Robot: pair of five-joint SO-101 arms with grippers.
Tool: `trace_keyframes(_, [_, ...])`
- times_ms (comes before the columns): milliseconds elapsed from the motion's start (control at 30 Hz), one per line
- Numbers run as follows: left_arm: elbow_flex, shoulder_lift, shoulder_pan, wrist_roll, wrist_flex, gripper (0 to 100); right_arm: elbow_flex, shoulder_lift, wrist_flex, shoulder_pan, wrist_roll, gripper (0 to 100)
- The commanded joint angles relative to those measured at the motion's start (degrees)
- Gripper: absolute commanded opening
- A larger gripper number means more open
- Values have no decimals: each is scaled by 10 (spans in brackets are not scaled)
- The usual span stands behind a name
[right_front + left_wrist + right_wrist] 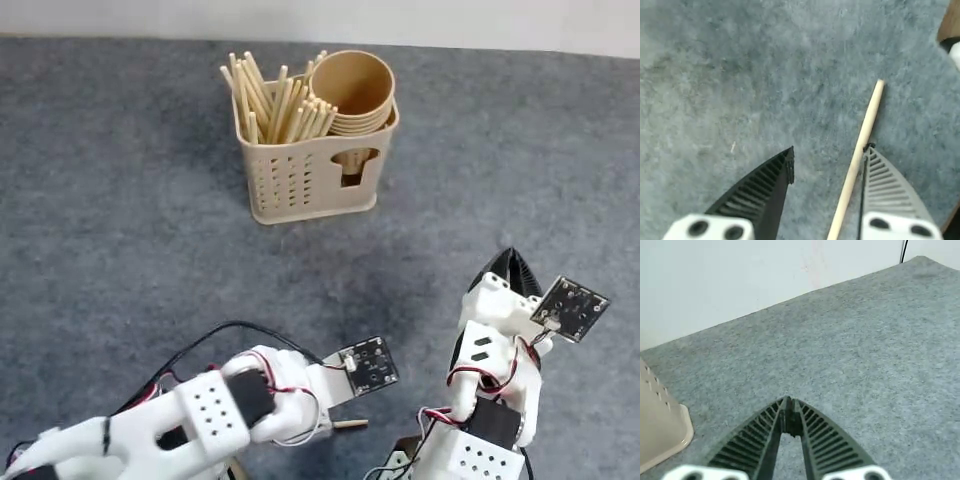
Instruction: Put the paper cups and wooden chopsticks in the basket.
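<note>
Wooden chopsticks (275, 100) are standing in the basket (300, 185) beside the stacked paper cups (352, 90). One stray chopstick (865, 130) is lying on the grey worktop (740, 75) between my spread left jaws (just beside one). My right jaws are pressing together, gripping nothing.

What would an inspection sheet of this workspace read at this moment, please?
Surface: grey mat, flat.
Job's things: basket upright, holding a bundle of chopsticks and stacked paper cups; one loose chopstick lies on the mat.
Clutter: one tiny pale fleck on the mat.
End effectors: left end effector open, straddling the loose chopstick; right end effector shut, empty, above the mat.
Cables: black and red wires looped at the left arm.
Surroundings: pale wall behind the mat.
</note>
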Motion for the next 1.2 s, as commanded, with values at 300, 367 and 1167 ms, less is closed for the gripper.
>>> trace_keyframes(300, [-106, 148, 20, 8, -11, 178, -8, -7, -15, 3, -8, 6])
trace_keyframes(367, [-124, 178, 20, 8, -11, 172, -8, -7, -15, 3, -8, 6])
trace_keyframes(1167, [-173, 257, 19, 7, 0, 72, -7, -7, -15, 3, -6, 6])
